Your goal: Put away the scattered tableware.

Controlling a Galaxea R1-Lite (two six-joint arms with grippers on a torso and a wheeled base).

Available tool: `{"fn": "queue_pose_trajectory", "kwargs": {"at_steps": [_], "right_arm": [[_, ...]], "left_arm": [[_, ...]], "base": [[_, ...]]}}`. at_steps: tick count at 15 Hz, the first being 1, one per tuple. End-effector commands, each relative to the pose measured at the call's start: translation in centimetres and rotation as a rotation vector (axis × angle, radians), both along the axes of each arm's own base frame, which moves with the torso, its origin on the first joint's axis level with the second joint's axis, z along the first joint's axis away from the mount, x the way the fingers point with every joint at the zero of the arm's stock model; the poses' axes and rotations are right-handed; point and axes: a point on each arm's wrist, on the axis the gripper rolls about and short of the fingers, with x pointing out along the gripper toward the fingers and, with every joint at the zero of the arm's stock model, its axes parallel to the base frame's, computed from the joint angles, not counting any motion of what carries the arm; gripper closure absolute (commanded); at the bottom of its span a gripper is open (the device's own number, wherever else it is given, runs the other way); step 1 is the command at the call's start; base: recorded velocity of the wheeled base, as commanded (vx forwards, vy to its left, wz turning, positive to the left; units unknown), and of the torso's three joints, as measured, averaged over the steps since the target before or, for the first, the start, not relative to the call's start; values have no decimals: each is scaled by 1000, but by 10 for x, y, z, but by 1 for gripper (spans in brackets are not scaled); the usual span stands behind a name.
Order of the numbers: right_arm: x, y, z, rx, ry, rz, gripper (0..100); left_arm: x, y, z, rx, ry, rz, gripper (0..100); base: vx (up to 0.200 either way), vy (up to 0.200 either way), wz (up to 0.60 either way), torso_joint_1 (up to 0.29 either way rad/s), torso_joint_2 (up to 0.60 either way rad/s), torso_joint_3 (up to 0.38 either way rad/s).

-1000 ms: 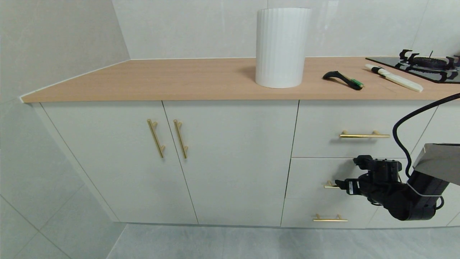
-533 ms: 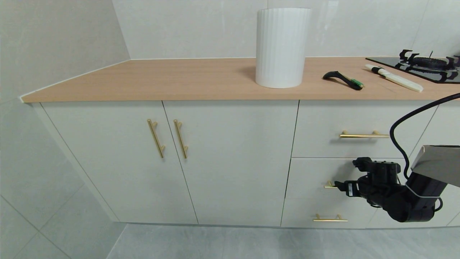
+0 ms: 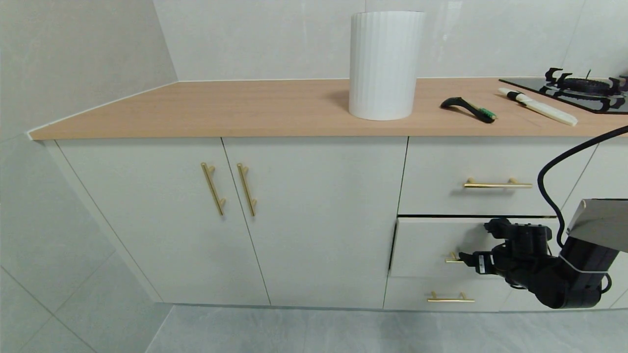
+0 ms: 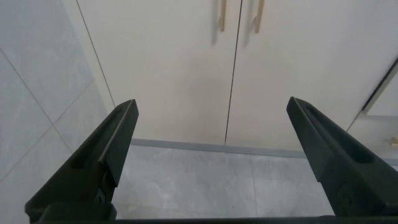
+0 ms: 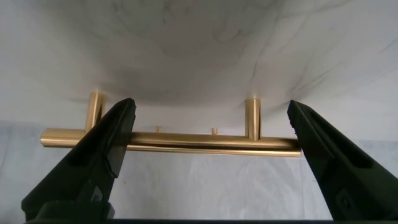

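A black peeler with a green tip (image 3: 468, 109) and a white knife with a black band (image 3: 537, 105) lie on the wooden counter (image 3: 221, 108), right of a tall white ribbed container (image 3: 385, 66). Below them, my right gripper (image 3: 463, 257) is at the gold handle (image 3: 452, 258) of the middle drawer (image 3: 427, 245), which stands slightly ajar with a dark gap along its top. In the right wrist view the gripper (image 5: 208, 155) is open, its fingers (image 5: 106, 155) spread across the handle bar (image 5: 186, 142). My left gripper (image 4: 211, 162) is open and holds nothing, low before the cupboard doors (image 4: 186, 62).
A black gas hob (image 3: 579, 88) sits at the counter's right end. A top drawer (image 3: 495, 185) and a bottom drawer (image 3: 449, 297) are shut. Two shut cupboard doors (image 3: 230, 189) are on the left. Grey tiled floor (image 3: 294, 333) lies in front.
The middle drawer has slid out a little, showing a dark gap at its top and left side. My right gripper has shifted slightly down and back with the handle.
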Motion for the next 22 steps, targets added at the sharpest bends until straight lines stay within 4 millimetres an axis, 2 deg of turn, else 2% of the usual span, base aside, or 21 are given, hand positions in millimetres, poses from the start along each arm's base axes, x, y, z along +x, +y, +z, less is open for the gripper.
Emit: {"fn": "queue_pose_trajectory", "kwargs": {"at_steps": [1,5,7,8,10,11,13,15,18,22], "right_arm": [[-7,0,9,0,-4,2,0],[-27,4,24,17,8,35,0],[-40,5,47,34,-31,64,0],[-53,7,72,49,-84,102,0],[-64,12,100,53,-153,145,0],[-74,17,122,52,-186,163,0],[-79,22,146,54,-209,185,0],[-72,23,155,54,-224,188,0],[-54,23,151,54,-212,181,0],[-34,22,132,52,-155,167,0]], "left_arm": [[0,0,0,0,1,0,0],[0,0,0,0,1,0,0],[0,0,0,0,1,0,0],[0,0,0,0,1,0,0],[0,0,0,0,1,0,0],[0,0,0,0,1,0,0],[0,0,0,0,1,0,0],[0,0,0,0,1,0,0],[0,0,0,0,1,0,0],[0,0,0,0,1,0,0]], "base": [[0,0,0,0,0,0],[0,0,0,0,0,0],[0,0,0,0,0,0],[0,0,0,0,0,0],[0,0,0,0,0,0],[0,0,0,0,0,0],[0,0,0,0,0,0],[0,0,0,0,0,0],[0,0,0,0,0,0],[0,0,0,0,0,0]]}}
